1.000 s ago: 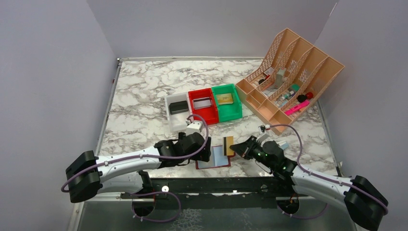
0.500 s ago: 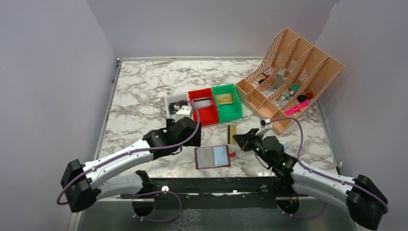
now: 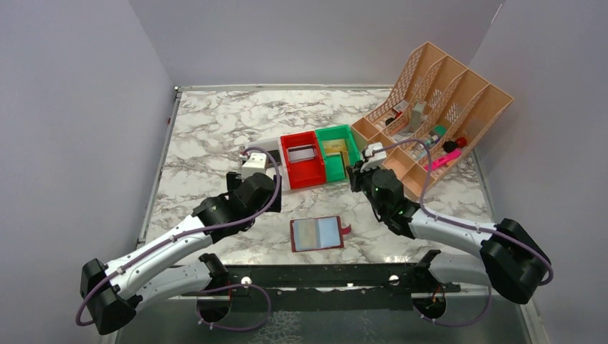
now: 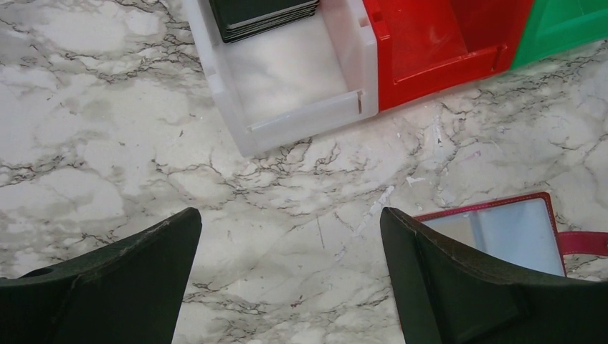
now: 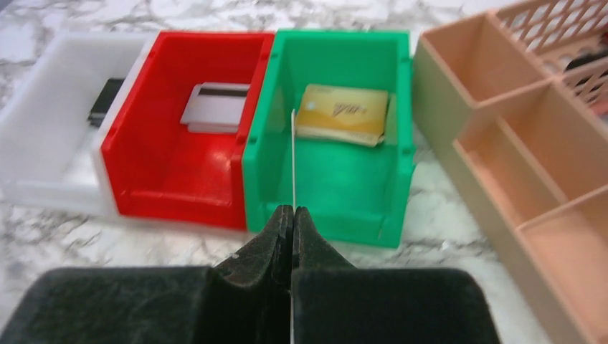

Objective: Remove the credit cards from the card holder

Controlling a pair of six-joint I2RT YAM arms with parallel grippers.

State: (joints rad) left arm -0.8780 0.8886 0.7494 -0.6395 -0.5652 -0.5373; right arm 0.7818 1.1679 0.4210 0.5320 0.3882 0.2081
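One credit card (image 5: pixel 293 154) is clamped edge-on in the right tool (image 5: pixel 292 215). It stands upright with its plane running front-to-back, matching the long axis of the green bin (image 5: pixel 344 218). The bin sits dead ahead and below, and the card looks to be over its front part. Gold cards (image 5: pixel 343 113) lie flat at the back. My read: ease down, release, no twist needed. The card holder (image 3: pixel 316 233) lies open on the surface (image 3: pixel 215 129) near the bases, between the arms and well apart from this tool. The left tool (image 4: pixel 287 218) is spread wide and empty, just short of the white bin (image 4: pixel 301 118). It's the nearer arm to the holder.
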